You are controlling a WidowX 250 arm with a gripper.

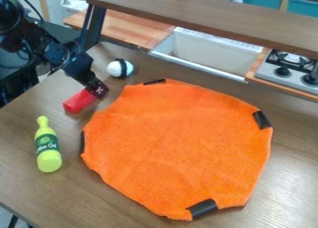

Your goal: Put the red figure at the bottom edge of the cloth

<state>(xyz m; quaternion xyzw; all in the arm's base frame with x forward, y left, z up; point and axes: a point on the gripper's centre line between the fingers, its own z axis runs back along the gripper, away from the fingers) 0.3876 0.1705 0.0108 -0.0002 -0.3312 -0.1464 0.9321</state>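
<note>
Four dark strips (pixel 202 208) sit along the rim of the orange cloth (pixel 180 148), which spreads over the wooden surface (pixel 130 211) from near the hand (pixel 97 89) toward the camera. A yellow-green bottle (pixel 48 152) also lies on the hand's camera side. The red figure (pixel 79 101) is off the cloth, its far end right at the hand; whether the hand is wide, narrow or gripping it, I can't tell. Just beyond the hand is a white ball (pixel 115 69) with a black band. Well apart, past the cloth, is a stove (pixel 282 73).
</note>
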